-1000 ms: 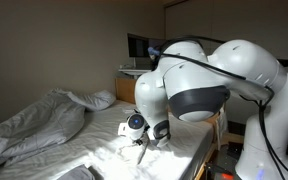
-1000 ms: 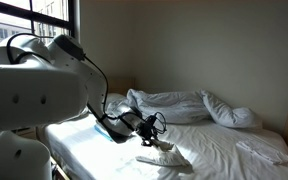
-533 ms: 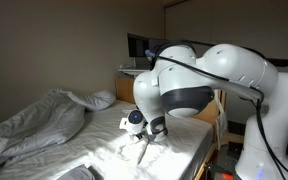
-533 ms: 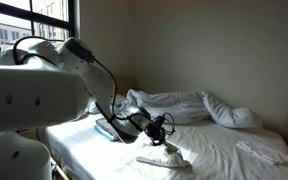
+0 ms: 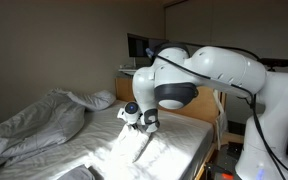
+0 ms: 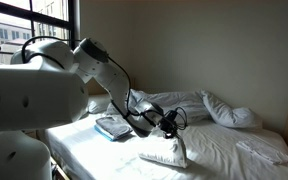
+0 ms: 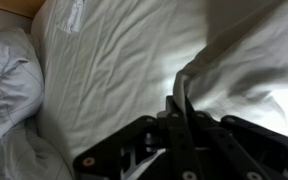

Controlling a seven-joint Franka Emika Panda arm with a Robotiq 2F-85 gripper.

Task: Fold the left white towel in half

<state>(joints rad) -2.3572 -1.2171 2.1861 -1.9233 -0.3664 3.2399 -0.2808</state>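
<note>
Left white towel (image 6: 165, 152) on the bed, one edge pinched up tight between the gripper's (image 6: 171, 127) closed fingers, rest draping straight down onto the sheet (image 6: 224, 150) below them, so guessing just carry that edge across over the flat part.

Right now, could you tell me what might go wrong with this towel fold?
The gripper is shut on just an edge of the left white towel, so the cloth could slip out. The lifted part hangs bunched, so the fold may land crooked. The pinch has not caught the bed sheet underneath.
</note>
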